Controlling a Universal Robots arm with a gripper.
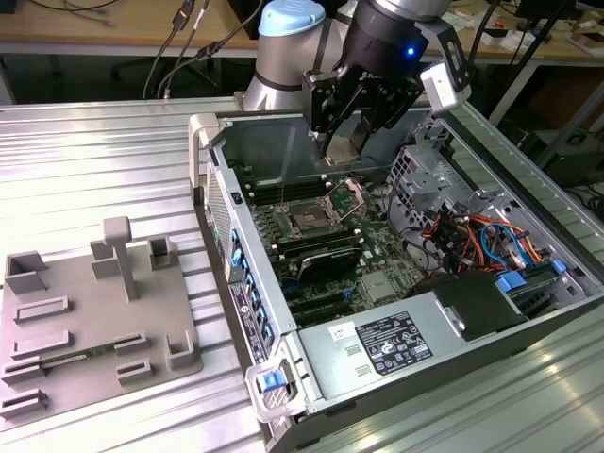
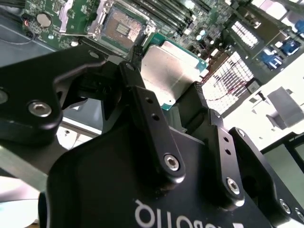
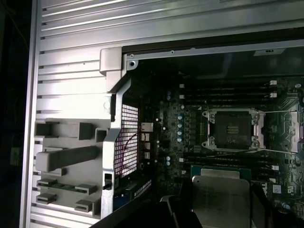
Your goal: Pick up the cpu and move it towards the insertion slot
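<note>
Black gripper fingers clench the cpu by its edges (flat, pale top showing), with the open insertion slot at its ten o'clock.

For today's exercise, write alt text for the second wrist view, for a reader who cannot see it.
A black two-fingered gripper holds a thin square cpu with a pale silver metal top by its opposite edges, above a green motherboard. Beyond the chip lies the square dark insertion slot in its silver metal frame, uncovered, with nothing seated in it.
</note>
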